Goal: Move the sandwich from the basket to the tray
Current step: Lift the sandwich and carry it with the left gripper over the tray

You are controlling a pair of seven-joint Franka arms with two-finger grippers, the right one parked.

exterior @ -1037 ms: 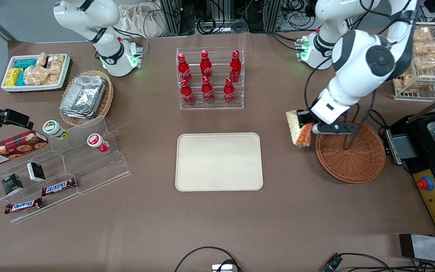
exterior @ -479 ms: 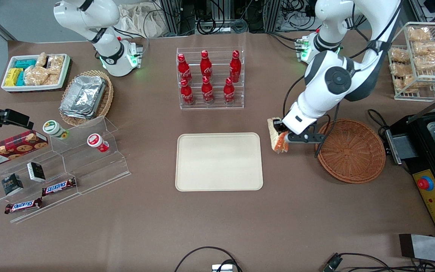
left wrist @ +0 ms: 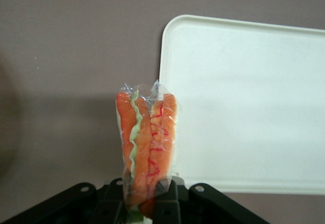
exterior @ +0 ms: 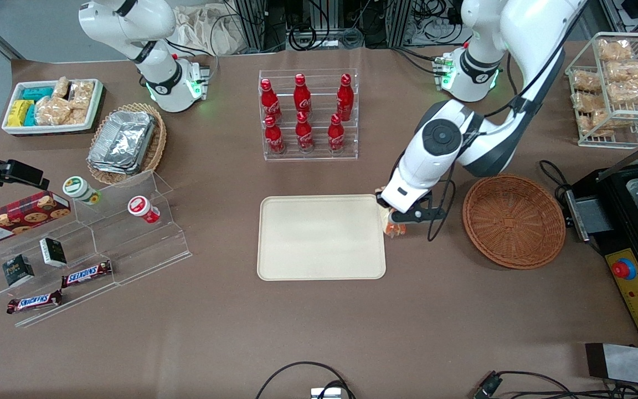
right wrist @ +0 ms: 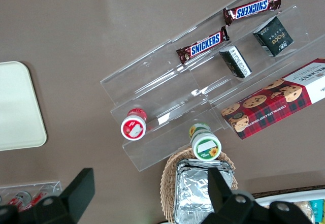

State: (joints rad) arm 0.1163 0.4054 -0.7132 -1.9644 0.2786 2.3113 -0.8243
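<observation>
Held above the brown tabletop point(exterior: 463, 310) at the edge of the cream tray point(exterior: 319, 238), on the working arm's side: the clear-wrapped sandwich point(left wrist: 147, 148), clamped at its base between the black fingers point(left wrist: 109, 203) of the left gripper point(left wrist: 146, 206), orange and green filling edge showing through the wrap. Seen from the front, sandwich point(exterior: 394, 226) tucked under the white wrist, hanging just over the tray's rim near the corner closest to the bottle rack point(exterior: 308, 113). Tray bare, flat on the tabletop. Round reddish-brown basket point(exterior: 514, 221) holding nothing, well apart from the gripper point(exterior: 395, 221), toward the working arm's end. Red bottles standing in two rows in the rack, farther from the front camera than the tray.
</observation>
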